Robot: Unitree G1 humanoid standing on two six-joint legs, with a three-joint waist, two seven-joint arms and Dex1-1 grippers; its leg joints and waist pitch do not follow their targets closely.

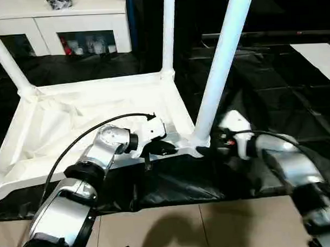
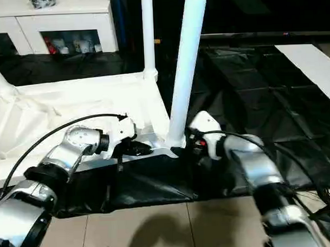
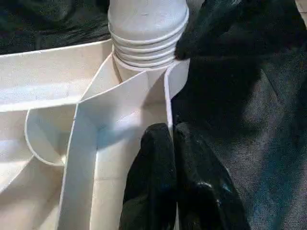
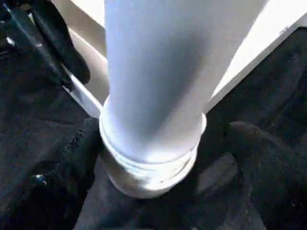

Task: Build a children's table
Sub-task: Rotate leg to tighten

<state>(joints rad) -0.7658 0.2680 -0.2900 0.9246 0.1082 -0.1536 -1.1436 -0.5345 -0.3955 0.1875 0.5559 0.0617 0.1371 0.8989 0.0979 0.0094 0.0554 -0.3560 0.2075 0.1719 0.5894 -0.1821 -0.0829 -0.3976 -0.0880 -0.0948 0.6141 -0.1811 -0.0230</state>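
Silver forearms frame the work: left claw (image 1: 161,149) pinched on the tabletop rim (image 3: 169,103); right claw (image 4: 158,158) wide around the near leg (image 1: 220,67) — nudging could unseat it

Both arms are built of silver, rounded metal forearm segments (image 1: 67,205) joined by black ring collars, each ending in a white plastic wrist housing (image 1: 149,132) — the right one (image 2: 204,125) shows small red details. A thin black cable (image 1: 87,134) arcs over the left forearm. The fingers (image 3: 163,191) are glossy black.
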